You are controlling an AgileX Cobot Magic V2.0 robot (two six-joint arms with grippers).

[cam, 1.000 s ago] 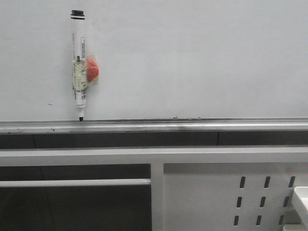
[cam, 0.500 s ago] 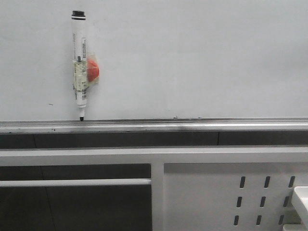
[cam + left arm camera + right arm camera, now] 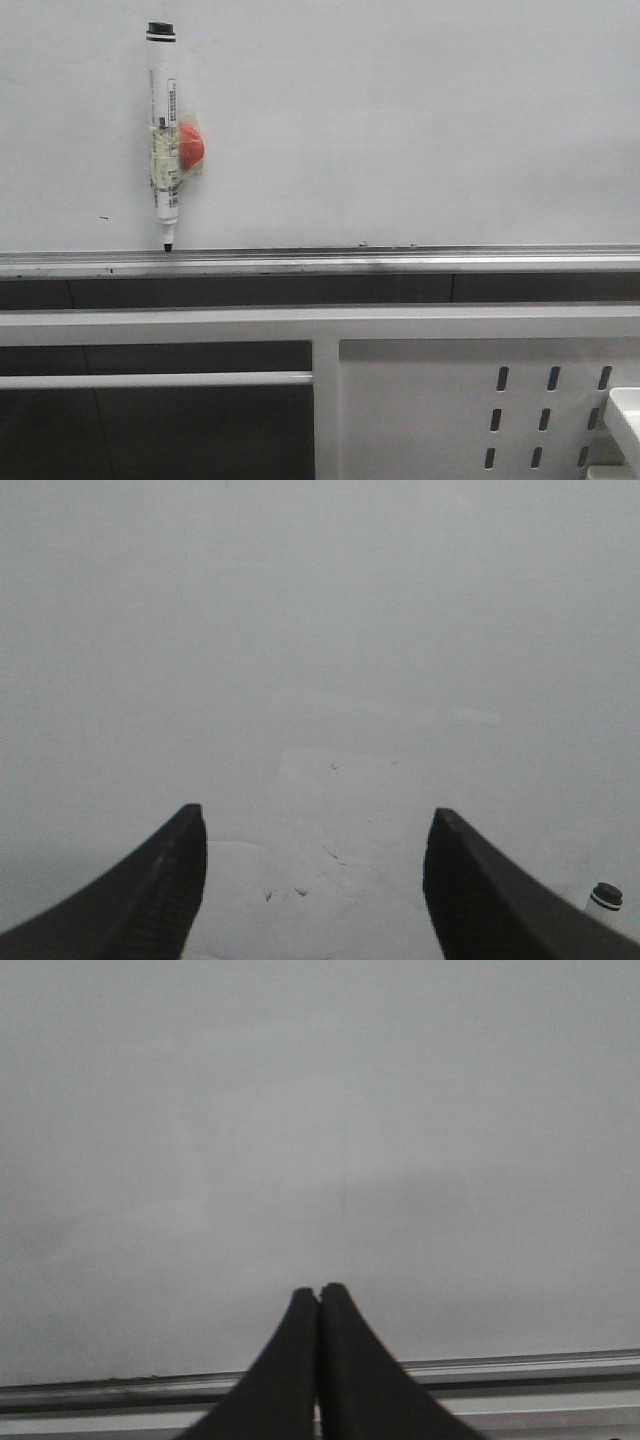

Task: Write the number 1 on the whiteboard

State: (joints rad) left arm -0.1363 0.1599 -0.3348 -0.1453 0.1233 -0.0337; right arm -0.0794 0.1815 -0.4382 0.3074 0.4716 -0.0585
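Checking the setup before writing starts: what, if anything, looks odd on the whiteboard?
The marker pen stands upright against the whiteboard, tip down on the silver ledge, with a red ball taped to its barrel. That add-on is unusual. No number 1 is visible; only faint specks mark the board.

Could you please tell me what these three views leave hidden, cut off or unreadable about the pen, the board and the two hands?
- Front view: print on the marker pen is too small to read; both hands lie outside the frame.
- Front view: the whiteboard runs past the top and side edges.
- Left wrist view: only the pen's cap shows, the rest hidden behind the open left hand.
- Right wrist view: the closed right hand faces the board; no pen visible.
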